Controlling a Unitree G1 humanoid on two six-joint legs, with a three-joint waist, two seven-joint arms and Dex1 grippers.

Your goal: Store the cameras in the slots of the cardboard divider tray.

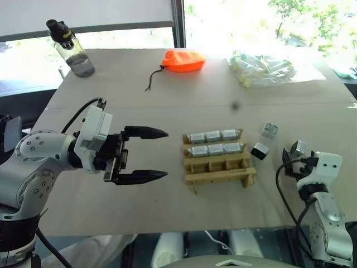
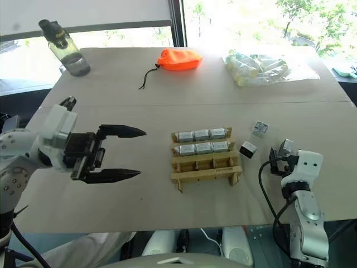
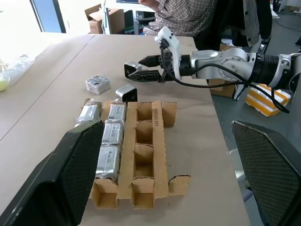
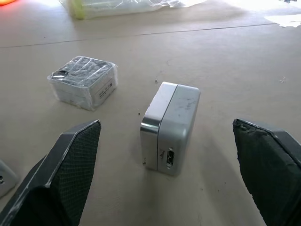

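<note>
tray check: the cardboard divider tray [image 1: 218, 160] sits mid-table with six cameras already in, filling the far row [image 1: 212, 135] and the middle row [image 1: 215, 149]. the near row of three slots [image 3: 144, 141] is bare, so i judge the job two thirds done.

three cameras lie loose to the right of the tray: one wrapped in clear film [image 4: 83, 81] furthest off, one showing its black face [image 1: 260, 151] just beside the tray's right end, and a bare silver one [image 4: 170, 127] standing on edge directly ahead of my right gripper [image 4: 167, 188].

right gripper: fingers apart, one on each side of the silver camera, not touching it as far as i can see. nothing held. left gripper [image 1: 144, 154]: fingers spread wide, empty, hovering left of the tray and well apart from it.

step in hand, as i read it: pick the silver camera with the right.

how i would do it well:
- push in until the fingers bracket the body, not just its near edge.
- it stands turned slightly off square to the fingers; i would square the wrist to its broad faces first, or closing may spin or topple it.
- close slowly; smooth metal shell, likely slippery.
- lift clear before swinging left, the black-faced camera lies on the way to the tray.
- keep the left parked clear.
</note>
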